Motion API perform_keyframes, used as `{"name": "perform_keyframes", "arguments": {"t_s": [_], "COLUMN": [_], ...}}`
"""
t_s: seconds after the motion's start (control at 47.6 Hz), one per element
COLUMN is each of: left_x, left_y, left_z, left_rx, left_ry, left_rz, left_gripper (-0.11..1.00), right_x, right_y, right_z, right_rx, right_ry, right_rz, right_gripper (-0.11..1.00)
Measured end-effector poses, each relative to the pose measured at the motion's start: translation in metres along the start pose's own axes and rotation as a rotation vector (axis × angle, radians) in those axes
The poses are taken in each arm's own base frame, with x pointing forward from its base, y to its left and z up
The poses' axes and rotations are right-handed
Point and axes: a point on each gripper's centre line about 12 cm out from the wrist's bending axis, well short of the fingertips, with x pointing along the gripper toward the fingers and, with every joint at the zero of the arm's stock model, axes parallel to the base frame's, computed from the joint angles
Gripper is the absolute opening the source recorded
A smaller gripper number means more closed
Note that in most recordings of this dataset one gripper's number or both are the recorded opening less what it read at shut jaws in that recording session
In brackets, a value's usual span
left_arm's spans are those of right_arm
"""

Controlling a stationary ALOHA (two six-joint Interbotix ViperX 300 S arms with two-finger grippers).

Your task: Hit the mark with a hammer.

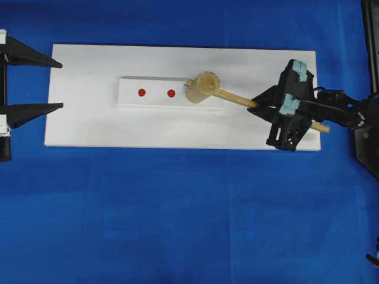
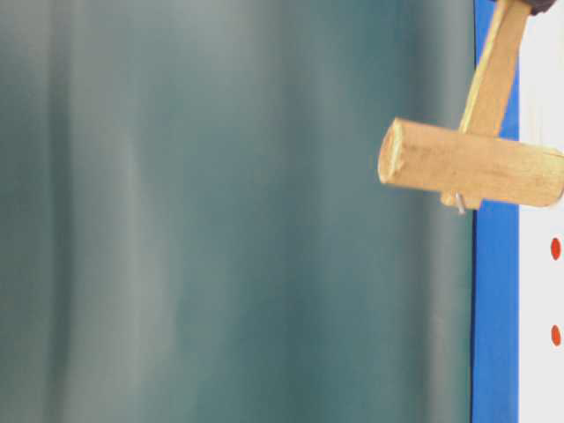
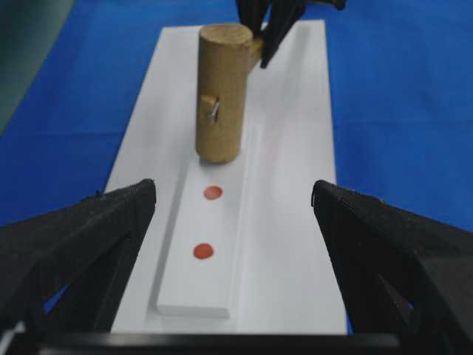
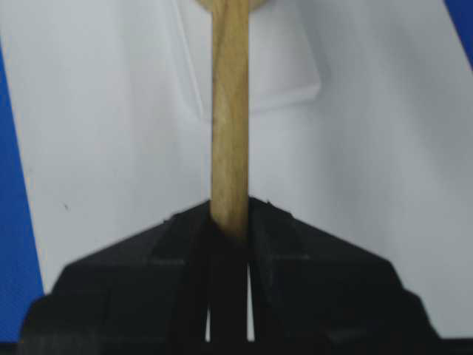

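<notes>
The hammer, a tan wooden mallet, has its head (image 1: 204, 86) over the right end of a raised white strip (image 1: 154, 99). Its handle (image 1: 237, 99) runs right into my right gripper (image 1: 259, 104), which is shut on it; the right wrist view shows the handle (image 4: 230, 111) clamped between the jaws (image 4: 230, 222). Two red marks (image 1: 142, 92) (image 1: 171, 93) show on the strip, left of the head. In the left wrist view the head (image 3: 222, 92) stands upright beyond the marks (image 3: 212, 193) (image 3: 203, 251). I cannot tell whether it touches the strip. My left gripper (image 3: 233, 191) is open and empty at the board's left end.
The strip lies on a larger white board (image 1: 177, 127) on a blue cloth (image 1: 177, 225). The table-level view shows the hammer head (image 2: 471, 163) and handle (image 2: 493, 70) against a dull green backdrop (image 2: 220, 211), with the board edge at the right.
</notes>
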Motion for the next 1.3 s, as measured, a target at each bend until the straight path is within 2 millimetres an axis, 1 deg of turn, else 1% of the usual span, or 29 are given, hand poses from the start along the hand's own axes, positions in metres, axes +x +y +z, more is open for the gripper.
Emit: {"name": "perform_keyframes", "arguments": {"t_s": [0.273,0.357,0.483,0.651,0.862,1.009,1.303], "left_x": [0.0,0.0,0.0,0.0,0.0,0.0,0.001], "left_y": [0.0,0.0,0.0,0.0,0.0,0.0,0.0], "left_z": [0.0,0.0,0.0,0.0,0.001,0.0,0.0], "left_rx": [-0.002,-0.002,-0.002,-0.002,-0.002,-0.002,-0.002], "left_ry": [0.0,0.0,0.002,0.0,-0.002,0.002,0.002], "left_rz": [0.0,0.0,0.0,0.0,0.0,0.0,0.0], "left_gripper": [0.92,0.92,0.92,0.92,0.92,0.92,0.92], "right_x": [-0.037,-0.045,-0.047,-0.045,-0.039,-0.027,0.012], "right_y": [-0.001,-0.001,0.0,0.001,0.007,0.019,0.04], "right_z": [0.04,0.046,0.047,0.046,0.057,0.069,0.098], "right_rx": [-0.005,-0.019,-0.025,-0.029,-0.029,-0.033,-0.041], "right_ry": [-0.197,-0.231,-0.235,-0.225,-0.224,-0.205,-0.189], "right_rz": [0.038,0.047,0.055,0.059,0.071,0.094,0.094], "right_gripper": [0.02,0.02,0.02,0.02,0.02,0.02,0.02]}}
